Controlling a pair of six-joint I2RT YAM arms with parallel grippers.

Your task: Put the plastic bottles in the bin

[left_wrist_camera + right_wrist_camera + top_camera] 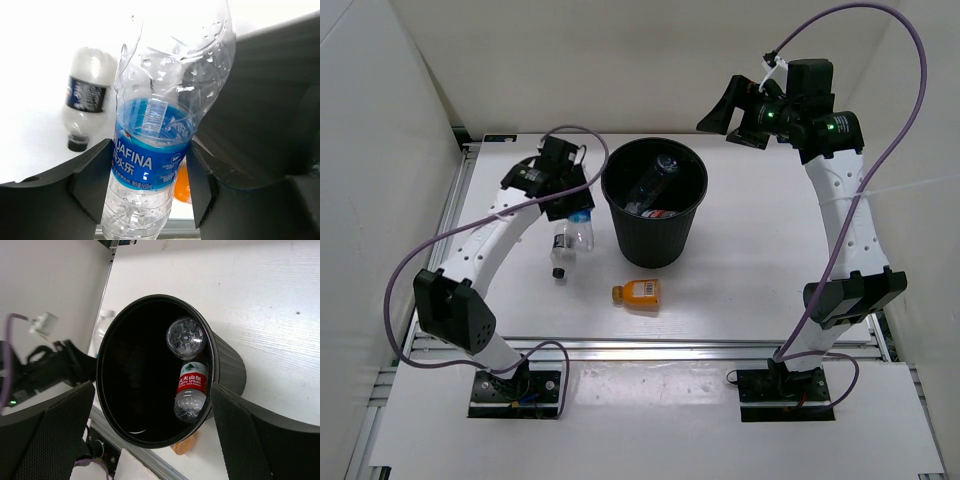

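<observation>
Black ribbed plastic is forming the wall of the bin [650, 238], which is standing upright on the white surface [750, 260] between the two arms. Two bottles are already lying inside it: a red-labelled bottle [191, 385] leaning against the inner wall, and a clear bottle [185, 338] just above it in the right wrist view, showing one round end to that camera.

Just left of the bin, the left end effector [567, 195] is gripping the blue-labelled bottle [150, 165], its fingers [92, 185] pressing on either side of the label. This bottle is standing roughly upright in the left wrist view, its upper part crumpled and beaded with droplets.

Near it, a black-labelled bottle [86, 100] with a black cap is lying on its side on the surface, apart from the held one. An orange bottle [638, 294] is lying on its side on the surface just in front of the bin, on the side nearer the arm bases.

High over the far right of the surface, the right end effector [725, 115] is hovering with its fingers spread wide, gripping nothing and looking down into the bin
</observation>
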